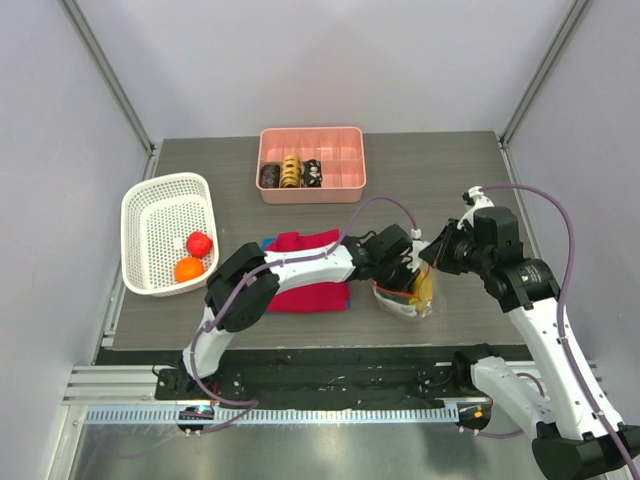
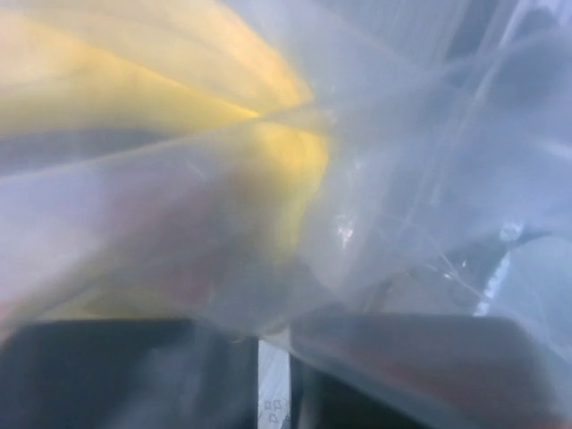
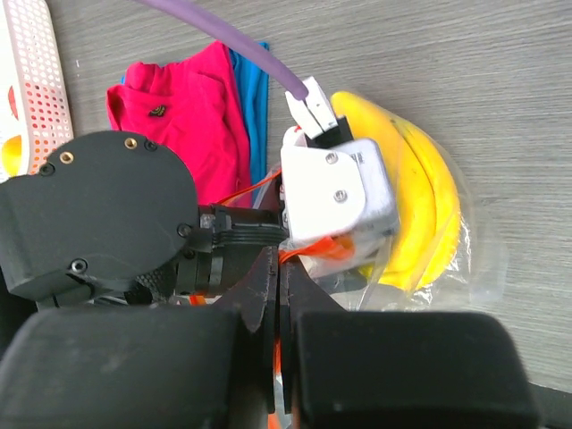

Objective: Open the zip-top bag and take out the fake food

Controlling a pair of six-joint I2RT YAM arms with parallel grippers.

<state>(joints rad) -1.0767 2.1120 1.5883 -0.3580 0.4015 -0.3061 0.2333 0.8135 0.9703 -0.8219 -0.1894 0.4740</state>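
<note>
The zip-top bag (image 1: 398, 306) lies on the table right of the red shirt, with the yellow banana (image 1: 425, 290) inside it. My left gripper (image 1: 398, 268) is at the bag's mouth. In the left wrist view its jaws (image 2: 274, 344) stand nearly together on clear film (image 2: 429, 179), with the banana (image 2: 134, 80) just behind. My right gripper (image 1: 432, 258) is shut on the bag's orange zip strip (image 3: 322, 248), which runs between its fingertips (image 3: 281, 268). The banana (image 3: 420, 206) shows through the bag (image 3: 478, 268). A red fruit (image 1: 199, 243) and an orange ball (image 1: 188, 269) lie in the white basket.
The white basket (image 1: 165, 185) stands at the left. A pink tray (image 1: 345, 170) with ring-shaped pieces is at the back. The folded red shirt (image 1: 305, 275) lies under the left arm, and it also shows in the right wrist view (image 3: 179, 107).
</note>
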